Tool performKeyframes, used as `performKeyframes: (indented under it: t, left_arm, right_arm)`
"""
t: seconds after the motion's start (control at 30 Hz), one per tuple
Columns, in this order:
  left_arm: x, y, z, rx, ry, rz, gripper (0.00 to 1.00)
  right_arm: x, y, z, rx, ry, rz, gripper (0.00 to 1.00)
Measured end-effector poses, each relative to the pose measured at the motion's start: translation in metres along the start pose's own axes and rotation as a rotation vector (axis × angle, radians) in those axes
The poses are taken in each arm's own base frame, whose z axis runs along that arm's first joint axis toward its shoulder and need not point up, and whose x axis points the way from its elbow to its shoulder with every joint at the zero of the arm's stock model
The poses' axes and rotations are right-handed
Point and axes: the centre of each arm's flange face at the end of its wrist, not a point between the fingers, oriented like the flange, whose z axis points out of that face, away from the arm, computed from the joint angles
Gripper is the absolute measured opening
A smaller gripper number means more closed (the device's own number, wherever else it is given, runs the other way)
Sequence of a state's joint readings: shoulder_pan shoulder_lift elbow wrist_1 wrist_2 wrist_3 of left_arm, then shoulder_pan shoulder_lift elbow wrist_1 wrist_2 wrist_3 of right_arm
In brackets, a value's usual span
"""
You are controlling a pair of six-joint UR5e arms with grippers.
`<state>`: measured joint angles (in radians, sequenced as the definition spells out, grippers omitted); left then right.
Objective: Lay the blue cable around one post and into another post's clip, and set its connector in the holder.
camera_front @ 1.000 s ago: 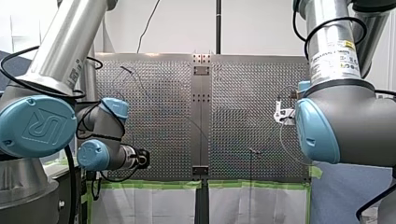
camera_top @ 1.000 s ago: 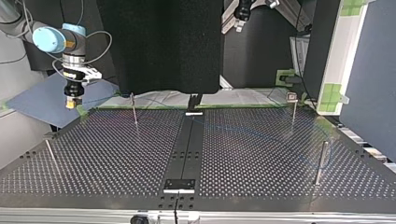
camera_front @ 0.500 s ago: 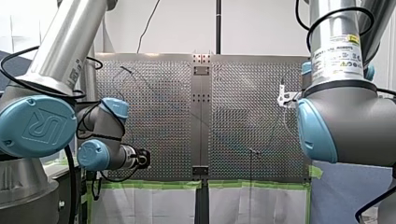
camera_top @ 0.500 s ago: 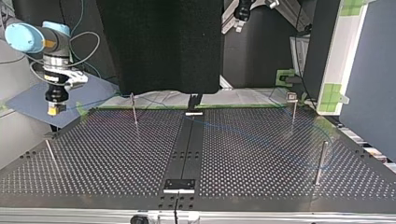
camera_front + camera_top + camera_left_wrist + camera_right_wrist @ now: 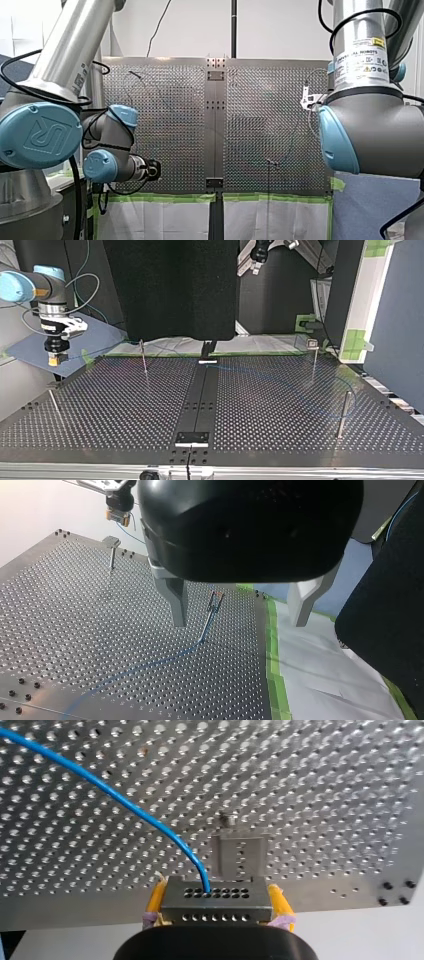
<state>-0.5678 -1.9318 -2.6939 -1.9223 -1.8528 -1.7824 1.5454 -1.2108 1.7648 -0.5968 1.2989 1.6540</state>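
My right gripper (image 5: 216, 917) is shut on the cable's metal connector (image 5: 216, 899), its yellow pads on either side of the block. The blue cable (image 5: 125, 800) leaves the connector and arcs away over the perforated table. A grey holder (image 5: 238, 857) stands just ahead of the connector. In the top view my right gripper (image 5: 54, 360) hangs above the table's far left corner, and the cable (image 5: 280, 382) runs thinly across to a post (image 5: 344, 410) at the right. My left gripper (image 5: 240, 612) is open, well off to the side of a clip post (image 5: 214, 605), with the cable (image 5: 150, 662) lying below it.
Thin posts stand on the table in the top view: one near the back (image 5: 144, 357), one at the back right (image 5: 314, 357), one at the front left (image 5: 54, 405). Green tape (image 5: 272, 645) and white sheeting edge the table under my left gripper.
My right gripper has carried the connector toward the top view's left, away from the back post. The cable trails after it. My left arm has stayed still.
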Motion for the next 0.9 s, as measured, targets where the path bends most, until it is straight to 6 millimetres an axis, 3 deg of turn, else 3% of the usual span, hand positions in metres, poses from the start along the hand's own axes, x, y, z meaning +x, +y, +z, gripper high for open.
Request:
performKeyframes:
  t: [0.2, 0.7, 0.9]
  left_arm:
    - [0.0, 0.0, 0.001, -0.001, 0.004, 0.001, 1.0]
    - [0.001, 0.0, 0.001, -0.006, 0.026, 0.008, 1.0]
    - [0.002, 0.0, 0.0, -0.009, 0.038, 0.008, 1.0]
  right_arm:
    - [-0.004, 0.008, 0.009, 0.015, -0.026, 0.002, 0.0]
    - [0.029, 0.029, 0.029, 0.034, -0.019, 0.002, 0.0]
    - [0.034, 0.037, 0.032, 0.046, -0.005, -0.002, 0.0]
